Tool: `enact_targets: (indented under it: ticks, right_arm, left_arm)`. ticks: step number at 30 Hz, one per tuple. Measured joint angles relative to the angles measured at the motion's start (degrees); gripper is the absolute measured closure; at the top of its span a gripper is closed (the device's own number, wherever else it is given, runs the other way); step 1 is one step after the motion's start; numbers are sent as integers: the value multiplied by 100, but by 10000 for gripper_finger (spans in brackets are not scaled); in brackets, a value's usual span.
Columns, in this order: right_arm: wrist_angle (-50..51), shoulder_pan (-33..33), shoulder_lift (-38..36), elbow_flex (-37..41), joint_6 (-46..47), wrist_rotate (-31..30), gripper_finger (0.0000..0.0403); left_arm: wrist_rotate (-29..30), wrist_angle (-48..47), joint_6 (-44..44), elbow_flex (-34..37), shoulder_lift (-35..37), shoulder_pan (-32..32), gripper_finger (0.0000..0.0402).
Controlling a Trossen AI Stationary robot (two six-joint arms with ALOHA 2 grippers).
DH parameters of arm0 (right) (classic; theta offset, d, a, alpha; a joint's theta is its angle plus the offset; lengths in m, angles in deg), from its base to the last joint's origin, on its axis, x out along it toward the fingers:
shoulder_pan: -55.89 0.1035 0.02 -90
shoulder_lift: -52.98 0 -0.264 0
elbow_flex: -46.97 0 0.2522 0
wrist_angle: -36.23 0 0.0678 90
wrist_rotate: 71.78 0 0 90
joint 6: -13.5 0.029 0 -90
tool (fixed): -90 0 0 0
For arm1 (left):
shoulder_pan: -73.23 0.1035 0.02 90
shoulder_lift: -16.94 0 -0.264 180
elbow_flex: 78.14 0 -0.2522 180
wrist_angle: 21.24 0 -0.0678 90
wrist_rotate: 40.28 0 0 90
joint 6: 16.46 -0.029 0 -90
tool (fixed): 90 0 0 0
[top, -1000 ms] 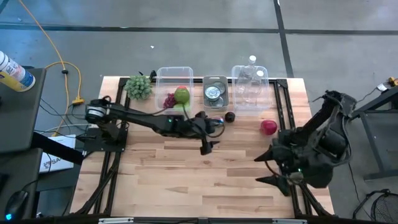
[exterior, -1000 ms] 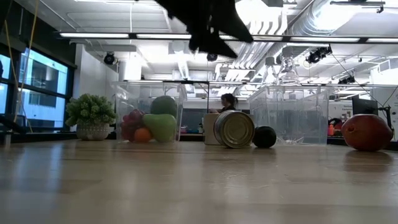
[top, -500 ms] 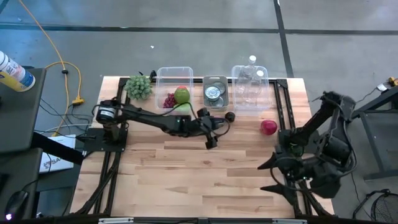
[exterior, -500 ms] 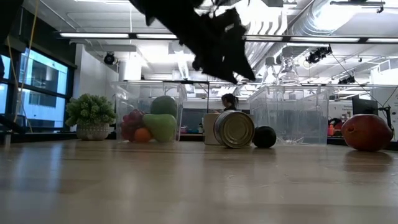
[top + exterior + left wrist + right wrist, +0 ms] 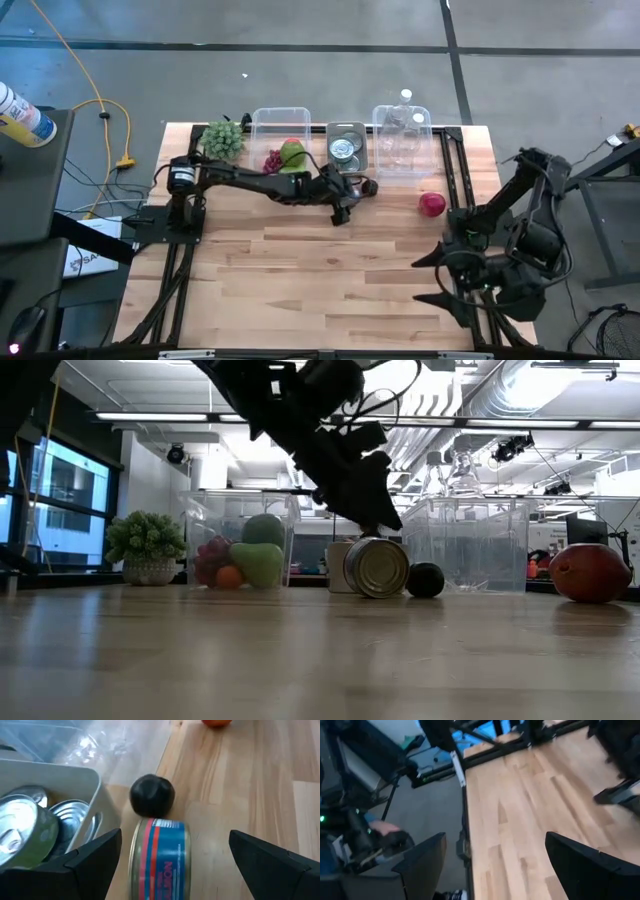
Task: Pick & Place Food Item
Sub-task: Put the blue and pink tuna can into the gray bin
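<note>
A blue-and-red food can [image 5: 160,857] lies on its side on the table, its silver end [image 5: 377,567] facing the low view. A dark round fruit [image 5: 152,795] rests on the wood just beyond it. My left gripper [image 5: 175,870] is open and hovers just above the can [image 5: 352,186], one finger on either side, touching nothing. In the low view its fingertips [image 5: 372,520] stand right over the can's top. My right gripper [image 5: 445,277] is open and waits above the table's near right part.
A grey bin [image 5: 347,148] of cans stands close behind the can. A clear bin [image 5: 280,130] holds green fruit and grapes; another clear bin [image 5: 403,140] holds bottles. A red fruit [image 5: 432,204] and a potted plant [image 5: 223,139] sit on the table.
My left gripper has swung toward the table's far edge, and come down from high above the table until it stands just over the lying can. My right arm has drawn back a little toward the near edge.
</note>
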Motion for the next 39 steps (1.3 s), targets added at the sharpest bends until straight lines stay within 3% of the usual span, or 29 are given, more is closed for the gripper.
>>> enact_targets:
  ticks: [10, 18, 24, 28, 32, 39]
  right_arm:
    - [42, -228, -144, 0, -60, -467, 74]
    - [41, -471, -147, 0, -498, -482, 74]
    - [35, -619, -147, 0, -659, -434, 74]
    - [35, -680, -147, 0, -660, -427, 74]
    - [35, -696, -160, 0, -661, -429, 74]
    - [37, -769, -188, 0, -663, -432, 74]
  left_arm:
    - [-383, -206, -437, 0, -70, 279, 46]
    - [-1236, -238, -572, -3, -141, 498, 46]
    - [-1216, -328, -699, 2, -501, 429, 46]
    - [-842, -340, -560, 2, -526, 354, 51]
    - [-852, -344, -703, 2, -500, 352, 93]
    - [-865, -236, -324, 0, -513, 352, 222]
